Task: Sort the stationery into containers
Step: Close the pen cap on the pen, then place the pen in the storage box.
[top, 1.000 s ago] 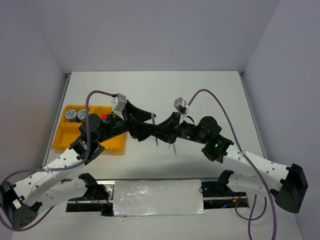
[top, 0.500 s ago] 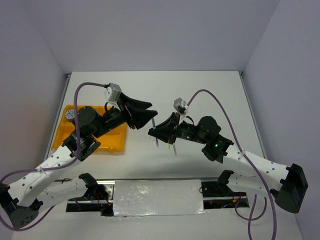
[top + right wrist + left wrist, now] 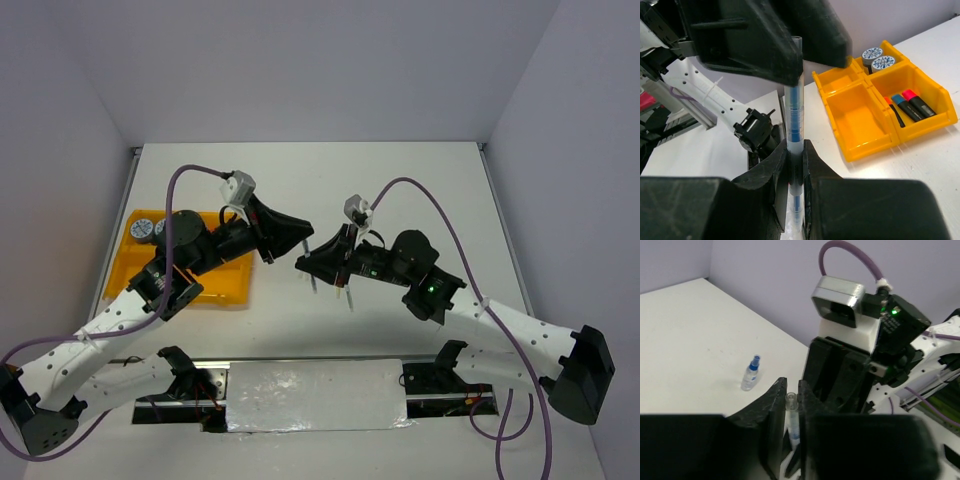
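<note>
The white table [image 3: 400, 180] carries the yellow-orange tray [image 3: 875, 142] at its left side, well apart from where the two arms meet above the middle; the pen [image 3: 794, 115] hangs there between them, off the table. The right gripper [image 3: 795, 150] is pinched onto the pen's lower part; the left gripper [image 3: 791, 390] flanks its upper end with a finger on each side, but whether those fingers actually press on it I cannot tell (the gap looks about as wide as the pen).

The main risk, as I judge it, lies in the handover. If the right fingers let go before the left ones bite, the pen drops and may roll; if both clamp and either arm moves, the thin barrel could bend, twist or slip askew. A hold so near the end also leaves a long free length, which could swing and catch the tray's wall on the way in.

Inside the tray, two round blue-and-white tins [image 3: 878, 58] share a far compartment and markers [image 3: 910, 104] with orange, blue and pink caps lie side by side in another; one compartment shows nothing in it. The pen is slim, upright and clear-walled with blue inside; a small blue-capped bottle [image 3: 750, 373] lies alone on the table beyond.
</note>
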`<state>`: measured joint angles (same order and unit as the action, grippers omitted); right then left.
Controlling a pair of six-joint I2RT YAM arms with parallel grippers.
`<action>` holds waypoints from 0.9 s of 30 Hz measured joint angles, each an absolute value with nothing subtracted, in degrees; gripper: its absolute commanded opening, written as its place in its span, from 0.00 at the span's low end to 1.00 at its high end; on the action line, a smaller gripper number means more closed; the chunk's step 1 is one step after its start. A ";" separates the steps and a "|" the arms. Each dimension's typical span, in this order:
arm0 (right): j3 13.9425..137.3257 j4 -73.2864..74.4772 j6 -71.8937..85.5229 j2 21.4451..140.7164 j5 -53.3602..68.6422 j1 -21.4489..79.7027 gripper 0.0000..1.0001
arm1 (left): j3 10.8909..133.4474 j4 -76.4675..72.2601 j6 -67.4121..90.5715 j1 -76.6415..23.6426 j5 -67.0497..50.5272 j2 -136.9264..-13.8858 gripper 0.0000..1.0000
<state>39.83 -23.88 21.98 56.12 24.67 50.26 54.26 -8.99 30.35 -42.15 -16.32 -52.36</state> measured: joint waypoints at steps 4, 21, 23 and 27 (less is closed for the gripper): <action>41.19 -21.93 21.26 56.97 24.40 50.17 0.00 | 54.22 -8.82 30.52 -42.13 -17.34 -52.40 0.00; 61.19 4.71 13.91 67.29 33.95 45.36 0.00 | 47.18 -14.35 34.13 -41.32 -8.93 -49.19 0.00; 63.61 8.05 13.17 68.69 34.30 45.19 0.00 | 45.34 -15.84 35.24 -41.54 -7.57 -48.45 0.00; 66.92 14.04 12.16 70.50 36.05 45.08 0.00 | 41.58 -19.11 37.74 -42.81 -4.69 -46.39 0.00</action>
